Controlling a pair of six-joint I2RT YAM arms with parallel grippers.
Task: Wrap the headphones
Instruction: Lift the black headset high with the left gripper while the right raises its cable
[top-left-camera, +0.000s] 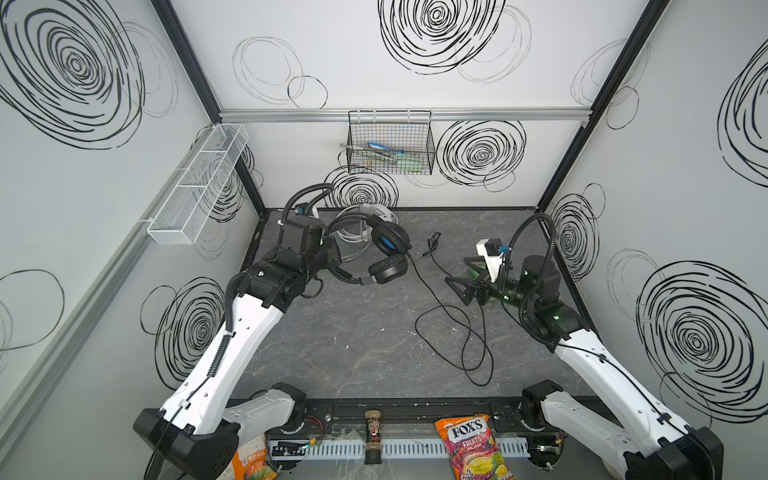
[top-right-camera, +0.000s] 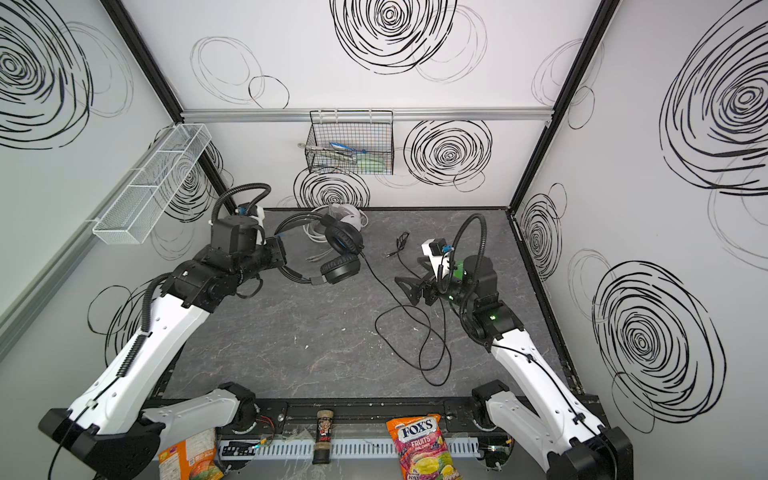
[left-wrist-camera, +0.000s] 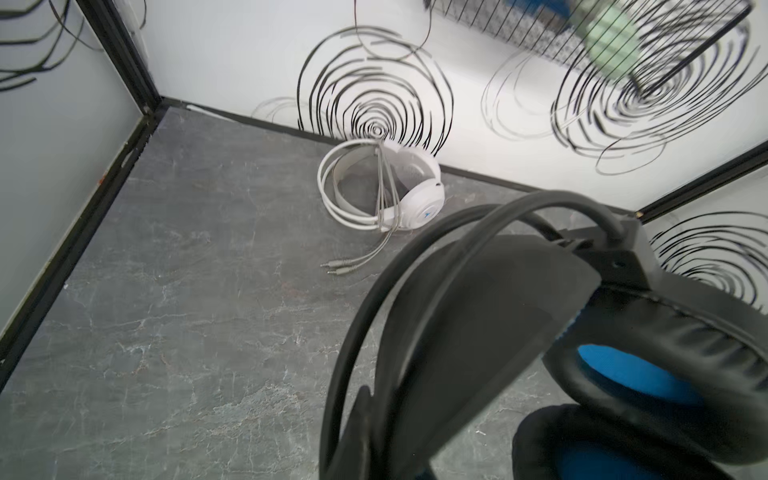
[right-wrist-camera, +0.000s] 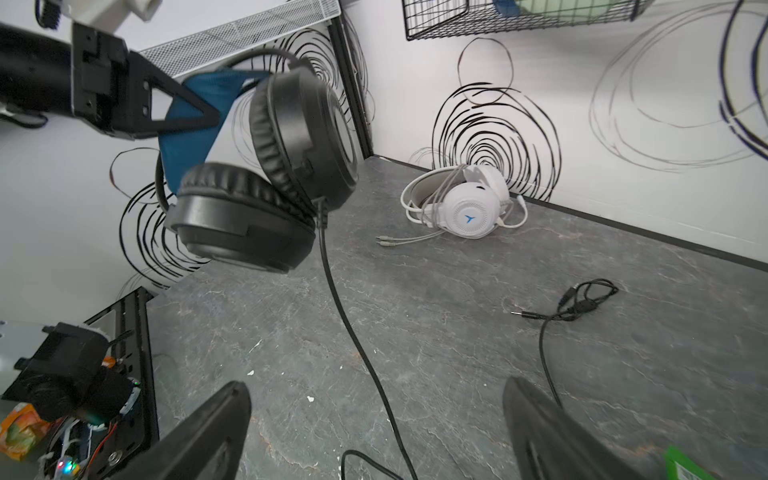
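Observation:
The black headphones hang above the table, ear cups folded together. My left gripper is shut on their blue-lined headband. Their black cable trails down and loops over the table; its plug end lies further back. The white headphones lie by the back wall with white cable around the band. My right gripper is open above the black cable, holding nothing.
A black wire basket hangs on the back wall and a white mesh basket on the left wall. Past the table's front edge lie a candy bag, a small bottle and an orange packet.

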